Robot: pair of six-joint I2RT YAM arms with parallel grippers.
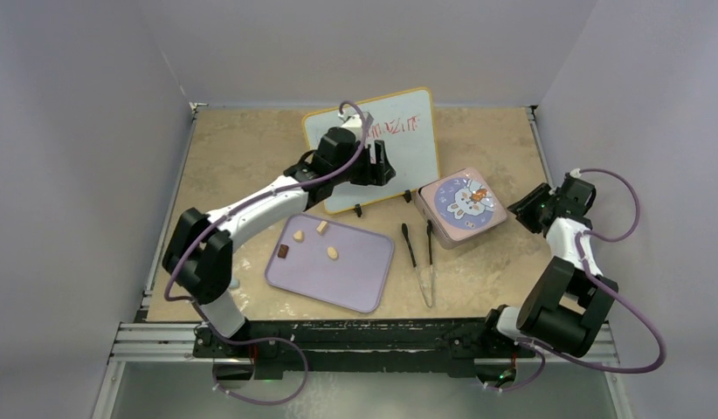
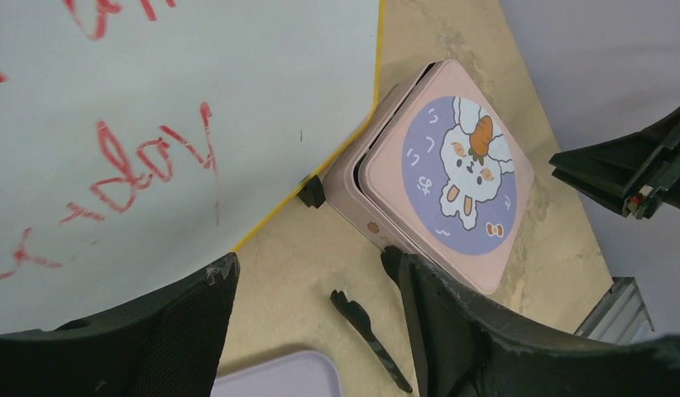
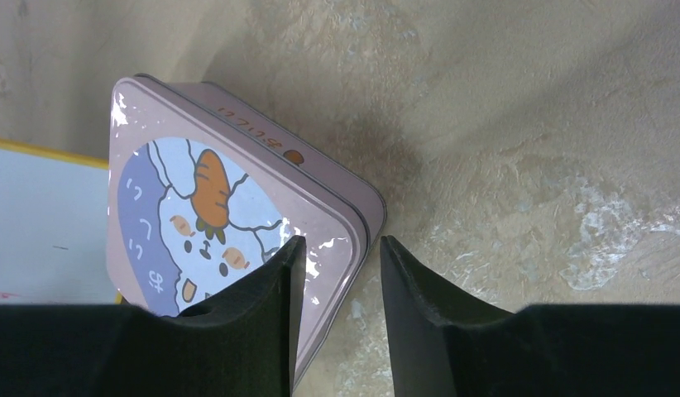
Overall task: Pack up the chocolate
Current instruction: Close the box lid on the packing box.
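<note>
Where chocolate (image 1: 333, 253) lies, the lavender tray (image 1: 360, 272) is smooth, round-cornered.

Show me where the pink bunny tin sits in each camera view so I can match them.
Top external: the pink tin is right of centre, lid on, by the lower right corner of the whiteboard.
Left wrist: the pink tin is right of centre, beside the whiteboard's yellow edge.
Right wrist: the pink tin is left of centre, running off the bottom.
Shared landmark: the whiteboard's yellow edge, next to the pink tin in all three views.
</note>
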